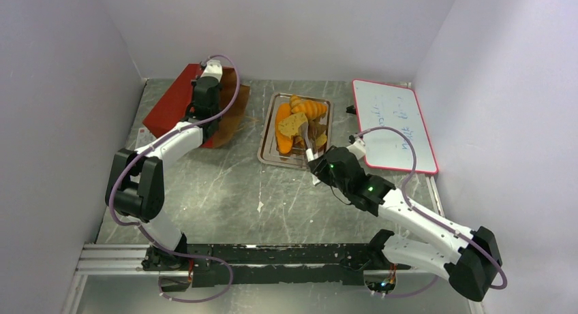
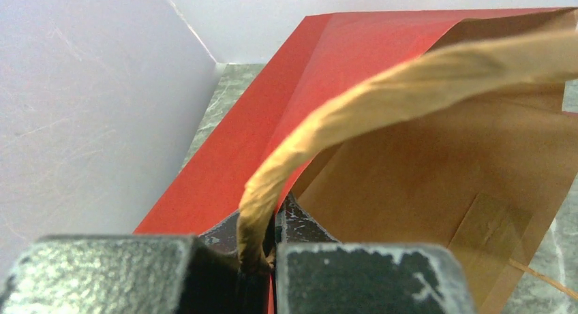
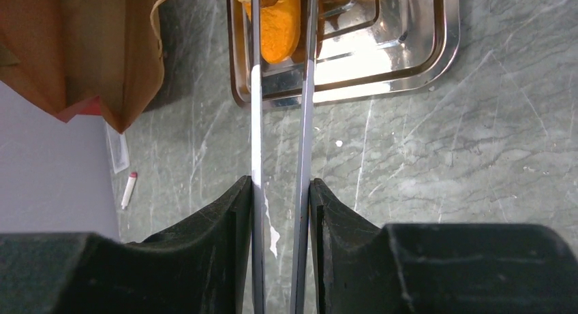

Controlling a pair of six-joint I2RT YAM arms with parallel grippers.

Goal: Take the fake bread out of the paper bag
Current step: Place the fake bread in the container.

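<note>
The rust-red paper bag lies on its side at the back left, its brown inside facing the tray. My left gripper is shut on its tan twisted-cord handle at the bag's mouth. Several orange pieces of fake bread lie in the silver tray. My right gripper grips metal tongs, whose two arms stand slightly apart. The tong tips reach over the tray on either side of an orange loaf. Whether any bread is inside the bag cannot be seen.
A red-framed whiteboard lies at the back right, beside the tray. A small white and red marker rests on the table near the bag. Walls close in the table on the left, back and right.
</note>
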